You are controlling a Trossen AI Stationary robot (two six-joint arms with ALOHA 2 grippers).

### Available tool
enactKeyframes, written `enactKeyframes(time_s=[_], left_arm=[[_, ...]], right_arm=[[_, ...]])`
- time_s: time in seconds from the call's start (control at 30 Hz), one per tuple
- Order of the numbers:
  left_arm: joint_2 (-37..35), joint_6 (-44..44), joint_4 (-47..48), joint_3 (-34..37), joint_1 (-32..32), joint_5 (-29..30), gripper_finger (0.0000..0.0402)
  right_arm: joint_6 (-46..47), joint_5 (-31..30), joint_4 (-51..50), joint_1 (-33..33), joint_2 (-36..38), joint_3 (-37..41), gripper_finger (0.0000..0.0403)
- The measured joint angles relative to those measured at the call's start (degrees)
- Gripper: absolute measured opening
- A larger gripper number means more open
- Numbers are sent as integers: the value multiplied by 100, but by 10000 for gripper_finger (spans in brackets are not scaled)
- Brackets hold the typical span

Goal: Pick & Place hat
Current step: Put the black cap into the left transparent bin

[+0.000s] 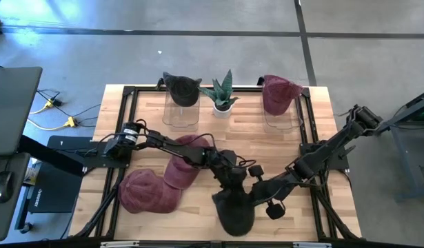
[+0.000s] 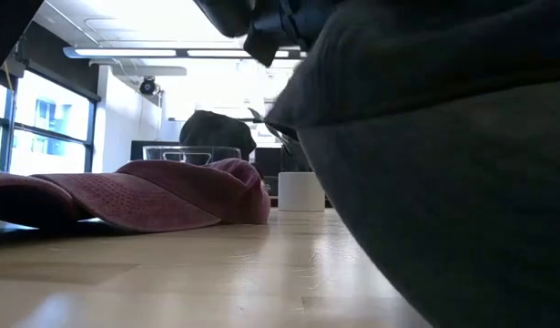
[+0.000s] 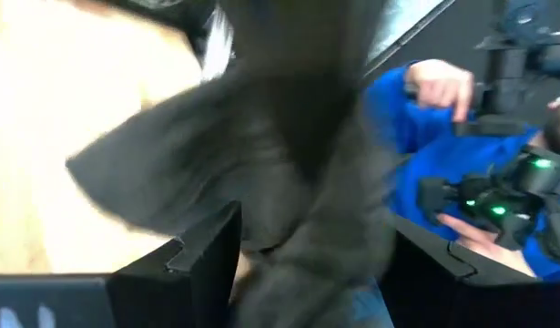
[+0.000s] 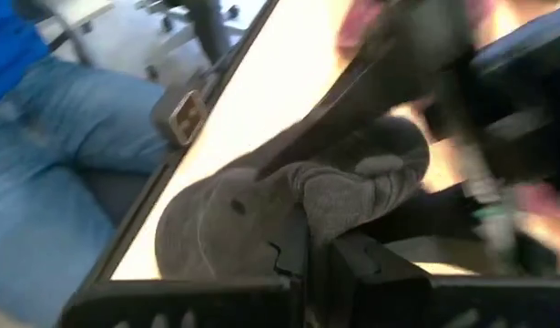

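Your grippers meet at the dark hat (image 1: 234,210).
Right gripper (image 4: 318,244) pinches its cloth; left gripper (image 1: 232,180) maybe holds it too, fingers apart.

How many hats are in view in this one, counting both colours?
5. A dark hat and a maroon hat sit on clear stands at the back; two maroon hats lie front left; a dark hat is held at the front by both claws.

A: Cams? High view = straight down, whole table (image 1: 280,145), both arms.
B: Low = tabletop level, facing room; dark hat (image 2: 443,155) fills its right side, v. close. Both wrist cams right up on same hat.
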State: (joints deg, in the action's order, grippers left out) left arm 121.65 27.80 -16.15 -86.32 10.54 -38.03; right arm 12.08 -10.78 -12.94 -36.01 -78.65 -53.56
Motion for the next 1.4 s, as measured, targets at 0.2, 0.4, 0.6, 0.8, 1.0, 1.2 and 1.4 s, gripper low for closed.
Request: enactKeyframes(time_s=[0.2, 0.4, 0.6, 0.8, 1.0, 1.2, 1.4], left_arm=[[6, -43, -243, -2, 56, -149, 223], [8, -45, -483, 0, 71, -351, 221], [8, 249, -693, 0, 67, -671, 181], [8, 482, -987, 4, 62, -1065, 126], [8, 970, -1610, 4, 62, -1740, 106], [8, 1029, -1750, 2, 29, -1865, 105], [6, 1006, -1720, 2, -26, -1866, 105]], right_arm=[[5, -220, -28, 0, 112, 0, 3], [157, -95, -238, -4, 112, 0, 22], [146, 27, -270, -7, 109, 2, 44], [74, 23, -288, -66, 109, 2, 87], [-57, -36, -322, -245, 109, 2, 139], [-40, 17, -444, -241, 107, 7, 172], [353, 128, -975, -270, 105, 7, 181]])
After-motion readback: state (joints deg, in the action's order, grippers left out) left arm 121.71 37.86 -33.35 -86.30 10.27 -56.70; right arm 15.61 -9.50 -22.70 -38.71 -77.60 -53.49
